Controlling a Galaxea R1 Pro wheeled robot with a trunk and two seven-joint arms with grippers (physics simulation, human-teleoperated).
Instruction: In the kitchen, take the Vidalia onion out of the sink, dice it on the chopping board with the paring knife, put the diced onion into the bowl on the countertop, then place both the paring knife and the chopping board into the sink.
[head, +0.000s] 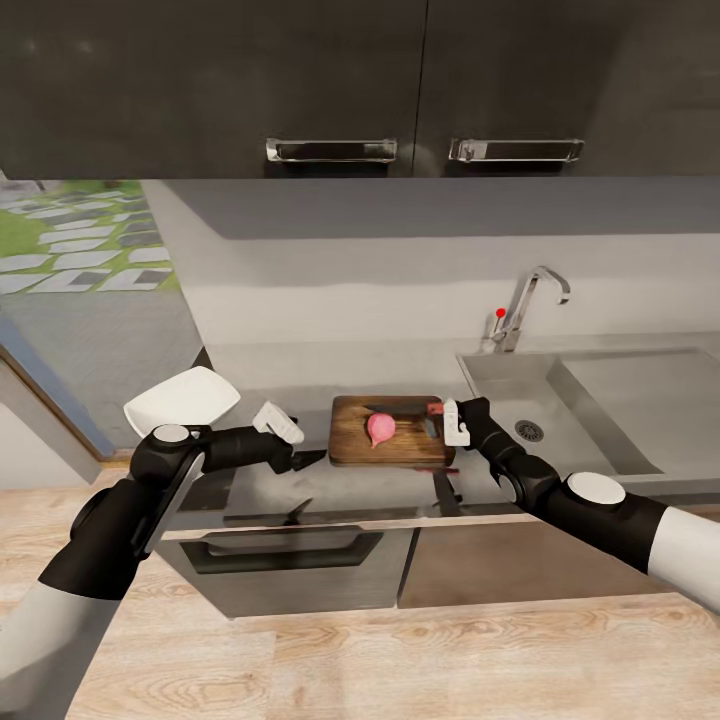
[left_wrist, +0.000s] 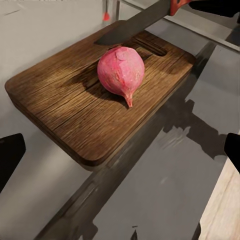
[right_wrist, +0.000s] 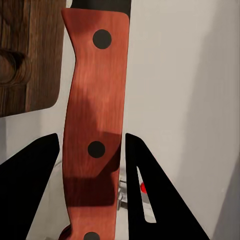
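The right end effector (head: 455, 425) grips the reddish-handled dark-bladed paring knife (left_wrist: 135, 22), blade lying just beyond the round pink onion (left_wrist: 121, 71); the left end effector (head: 300, 458) is open, empty.

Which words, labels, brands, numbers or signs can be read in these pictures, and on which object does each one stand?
None: no picture shows any readable word, number or brand.
The only sign is a plain red dot on the tap of the sink; it carries no letters.
The paring knife handle shows only dark rivets.
The chopping board and the onion bear no print.
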